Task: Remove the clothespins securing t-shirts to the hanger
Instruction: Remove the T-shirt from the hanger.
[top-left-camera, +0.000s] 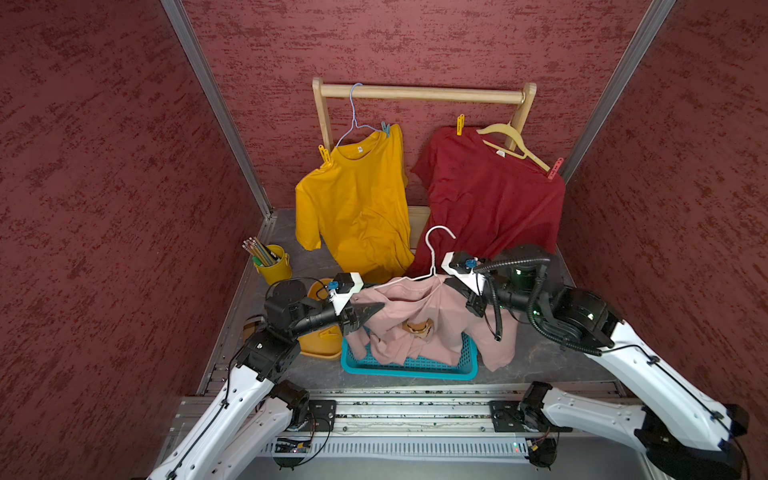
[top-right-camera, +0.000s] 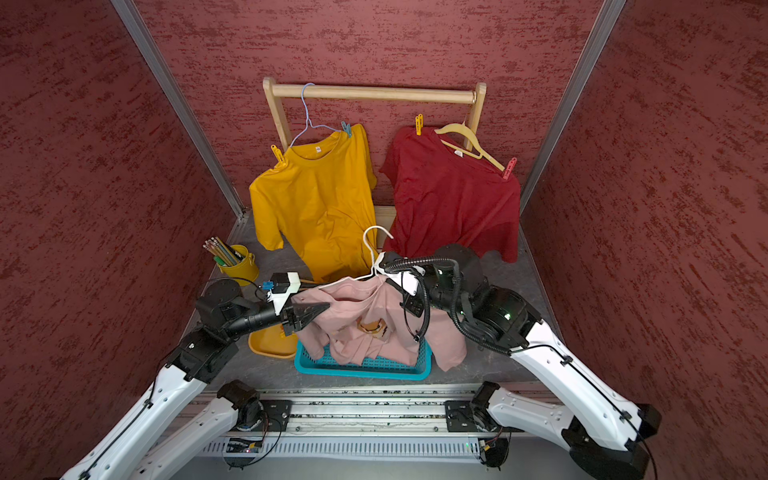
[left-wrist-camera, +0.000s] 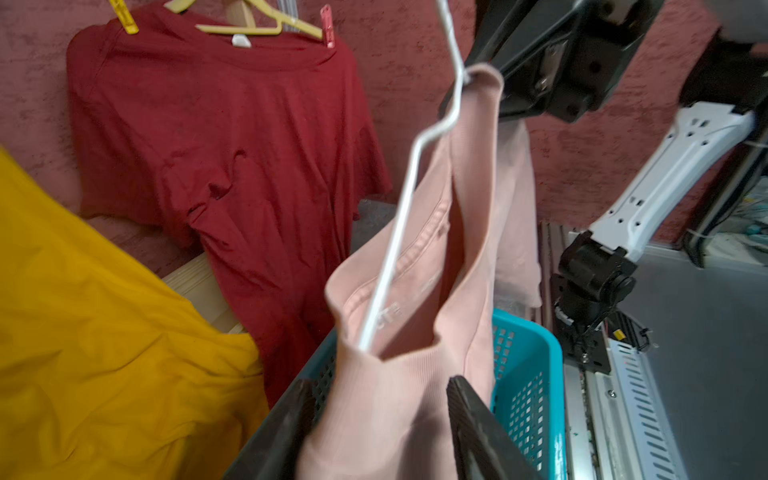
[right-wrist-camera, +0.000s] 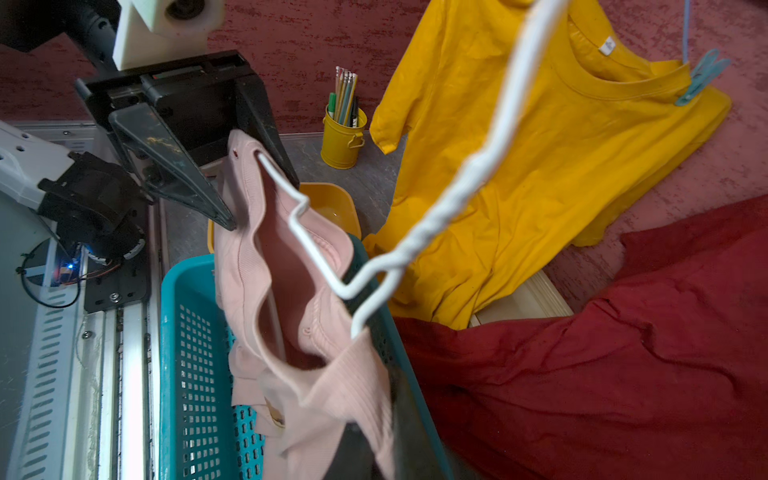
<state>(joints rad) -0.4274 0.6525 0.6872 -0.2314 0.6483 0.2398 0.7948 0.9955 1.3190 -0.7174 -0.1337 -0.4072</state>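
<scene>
A mustard yellow t-shirt (top-left-camera: 357, 199) hangs on a blue wire hanger with a yellow clothespin (top-left-camera: 324, 154) and a light blue clothespin (top-left-camera: 386, 129) at its shoulders. A dark red t-shirt (top-left-camera: 490, 195) hangs on a cream hanger, pinned by a yellow clothespin (top-left-camera: 460, 124) and a red-pink clothespin (top-left-camera: 555, 168). The pale pink t-shirt (top-left-camera: 419, 320) sits on a white wire hanger (top-left-camera: 432, 253) held over the basket. My left gripper (left-wrist-camera: 380, 386) is open around one pink shoulder. My right gripper (right-wrist-camera: 374, 415) is shut on the other shoulder, where the hanger wire runs in.
A teal plastic basket (top-left-camera: 411, 368) lies under the pink shirt, with a yellow tray (top-left-camera: 320, 345) beside it. A yellow cup of pencils (top-left-camera: 274, 264) stands at the left. The wooden rack (top-left-camera: 424, 93) spans the back, between red walls.
</scene>
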